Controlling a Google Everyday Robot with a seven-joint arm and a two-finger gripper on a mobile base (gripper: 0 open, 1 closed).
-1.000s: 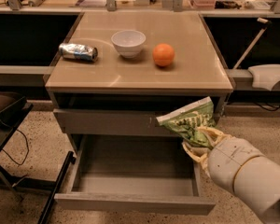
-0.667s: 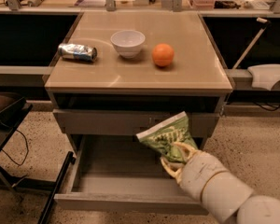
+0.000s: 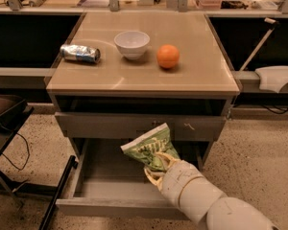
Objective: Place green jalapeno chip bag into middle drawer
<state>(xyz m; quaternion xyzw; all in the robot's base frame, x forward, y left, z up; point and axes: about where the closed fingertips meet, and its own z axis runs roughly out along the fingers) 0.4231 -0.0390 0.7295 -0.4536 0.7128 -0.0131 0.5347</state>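
Carrying the green jalapeno chip bag (image 3: 146, 150) in over the middle drawer (image 3: 105, 188), to judge by the present layout. Hanging above the right part of that drawer's grey floor, tilted, with the top seal pointing up and left toward the drawer's back, and not yet resting on anything. Overlapping the lower edge of the scratched drawer front (image 3: 115, 126) just above the middle drawer; impossible to tell whether touching it or merely in front of it.

Clamped at the bag's lower end by the gripper (image 3: 158, 168), with pale fingers (image 3: 152, 176) pinched into the crinkled foil, over the right half of the middle drawer and inside its front rim. Reaching in behind the gripper, across the drawer's front right corner, the white arm (image 3: 201, 195).

Looks like the placing step, and well along: grasp made, drawer pulled out, bag above the opening. Next, probably: lower toward the drawer floor, stay clear of the scratched front above and of the drawer's right wall, and let go only once low, since light foil is likely to slide or tip if dropped from height.

Higher than the middle drawer, on the tan tabletop (image 3: 134, 78): a crushed silver can (image 3: 80, 53) toward the left, a white bowl (image 3: 132, 43) about centre, an orange (image 3: 168, 56) toward the right, all well apart from the bag
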